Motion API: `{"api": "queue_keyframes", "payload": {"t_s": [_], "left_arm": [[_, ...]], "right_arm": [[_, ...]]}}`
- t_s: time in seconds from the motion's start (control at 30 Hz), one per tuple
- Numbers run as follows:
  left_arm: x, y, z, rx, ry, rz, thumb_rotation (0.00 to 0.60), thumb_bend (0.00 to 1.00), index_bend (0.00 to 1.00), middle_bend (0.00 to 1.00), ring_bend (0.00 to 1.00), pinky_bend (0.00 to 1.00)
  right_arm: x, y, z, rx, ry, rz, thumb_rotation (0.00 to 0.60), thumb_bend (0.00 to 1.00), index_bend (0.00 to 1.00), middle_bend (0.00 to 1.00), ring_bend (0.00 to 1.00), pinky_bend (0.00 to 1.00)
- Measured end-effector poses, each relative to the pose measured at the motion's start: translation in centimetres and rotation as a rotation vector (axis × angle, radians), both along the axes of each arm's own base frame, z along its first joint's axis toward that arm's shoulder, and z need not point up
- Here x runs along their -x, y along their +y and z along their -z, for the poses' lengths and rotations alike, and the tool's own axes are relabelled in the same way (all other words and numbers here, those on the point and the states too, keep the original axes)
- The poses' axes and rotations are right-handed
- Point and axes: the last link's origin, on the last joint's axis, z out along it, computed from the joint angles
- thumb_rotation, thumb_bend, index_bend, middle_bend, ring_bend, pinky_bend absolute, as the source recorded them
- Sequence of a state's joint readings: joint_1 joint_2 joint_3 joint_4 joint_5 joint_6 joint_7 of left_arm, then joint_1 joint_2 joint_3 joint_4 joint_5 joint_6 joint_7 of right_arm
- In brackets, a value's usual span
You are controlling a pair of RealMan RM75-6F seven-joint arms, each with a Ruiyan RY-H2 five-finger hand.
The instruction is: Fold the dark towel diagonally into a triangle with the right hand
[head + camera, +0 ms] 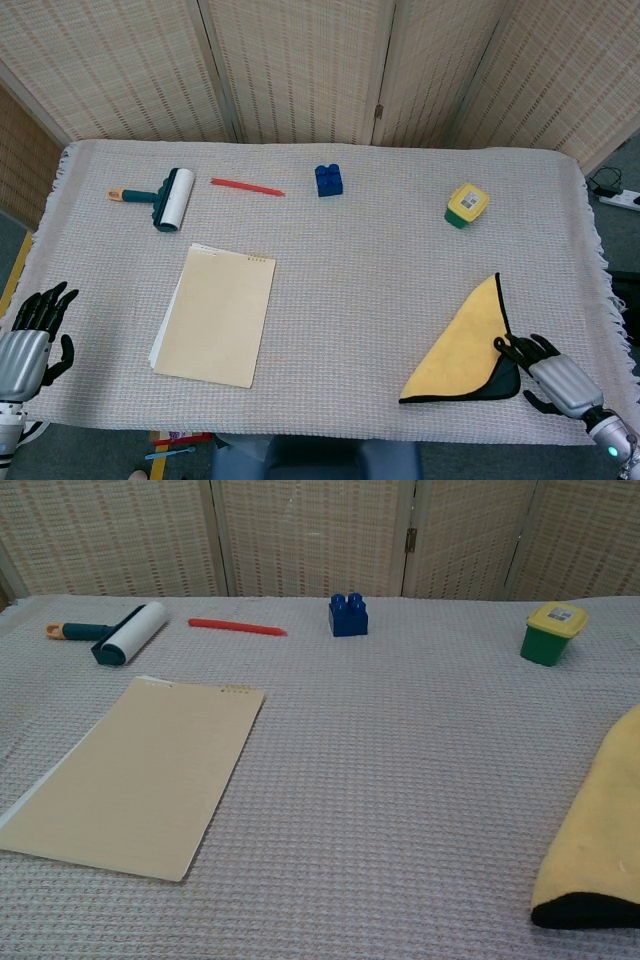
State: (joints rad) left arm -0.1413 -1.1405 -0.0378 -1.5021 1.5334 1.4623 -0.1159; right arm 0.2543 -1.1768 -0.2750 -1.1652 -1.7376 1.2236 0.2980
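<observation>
folded towel (455,345) on table, right hand (550,372) beside, closed green tub (466,204)

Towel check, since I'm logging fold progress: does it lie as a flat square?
No, the towel lies folded into a triangle, yellow side up, beside the right hand.

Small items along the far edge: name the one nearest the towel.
The green tub with the yellow lid. The blue block, red pen and lint roller lie further left of the towel.

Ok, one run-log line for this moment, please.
stage: fold made | towel: triangle, yellow face up | right hand: at its near-right corner, grip unclear | left hand: open, idle
</observation>
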Motion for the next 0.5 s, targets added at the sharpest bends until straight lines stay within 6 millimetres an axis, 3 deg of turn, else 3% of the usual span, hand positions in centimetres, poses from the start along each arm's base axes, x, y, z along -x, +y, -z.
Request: {"api": "queue_keyframes", "payload": {"t_s": [0.17, 0.33, 0.5], "left_arm": [[0.0, 0.1, 0.0, 0.004, -0.001, -0.007, 0.600, 0.82, 0.00, 0.00, 0.00, 0.00], [0.1, 0.1, 0.2, 0.014, -0.002, -0.011, 0.600, 0.82, 0.00, 0.00, 0.00, 0.00], [0.0, 0.1, 0.4, 0.020, 0.001, -0.010, 0.600, 0.81, 0.00, 0.00, 0.00, 0.00]], "right_arm": [[-0.2, 0.8, -0.6, -0.013, -0.016, -0.010, 0.600, 0.49, 0.05, 0.00, 0.06, 0.00], [-0.5, 1.9, -1.6, -0.014, -0.027, -0.018, 0.600, 0.49, 0.25, 0.01, 0.07, 0.00], [-0.5, 3.2, -2.5, -0.017, -0.022, -0.019, 0.600, 0.49, 0.34, 0.02, 0.07, 0.00]]}}
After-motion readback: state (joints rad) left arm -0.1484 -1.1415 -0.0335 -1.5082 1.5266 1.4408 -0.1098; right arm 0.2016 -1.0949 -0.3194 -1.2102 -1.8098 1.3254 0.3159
